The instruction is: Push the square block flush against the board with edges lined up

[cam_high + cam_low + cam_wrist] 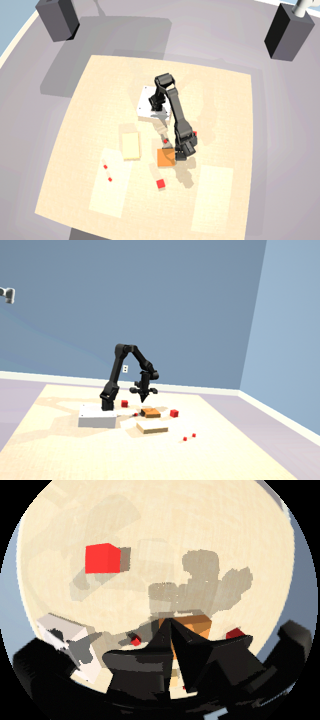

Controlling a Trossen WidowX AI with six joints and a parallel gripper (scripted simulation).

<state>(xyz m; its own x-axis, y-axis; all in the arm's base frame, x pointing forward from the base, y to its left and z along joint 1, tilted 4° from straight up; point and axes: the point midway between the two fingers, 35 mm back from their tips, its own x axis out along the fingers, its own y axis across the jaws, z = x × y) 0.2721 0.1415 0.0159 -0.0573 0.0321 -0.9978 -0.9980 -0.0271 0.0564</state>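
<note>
Table: pale wood top (85, 103) (155, 459) (200, 520), carrying all the items below except the pedestals. Two dark pedestals (55, 23) (289, 33) stand on the floor, well apart, past the table's far edge in the top view.

Arm: black (178, 108) (116, 370), rising from a white box (140, 113) (96, 422) (62, 625), bent over at the elbow, wrist lowered.

Board: pale yellow (130, 145) (152, 429), lying flat near the white box. Long sides run roughly up and down in the top view.

Block: square, orange (165, 157) (151, 412) (197, 625), flat on the table to the right of the board in the top view. Gap between the two; no side contact, so the required contact is unmet.

Hand: black gripper (177, 151) (142, 401) (168, 620), clenched on nothing, tips pointing down. Exterior view shows them raised above the table.

Larger red cubes: one (160, 183) (174, 413) (233, 634) near the block; another (194, 133) (124, 403) (102, 559) partly hidden by the arm in the top view.

Small red cubes: one (165, 141) (135, 414) (135, 641) just beside the block; two (105, 166) (110, 179) (185, 438) (193, 435) lie near each other, away from the block.
</note>
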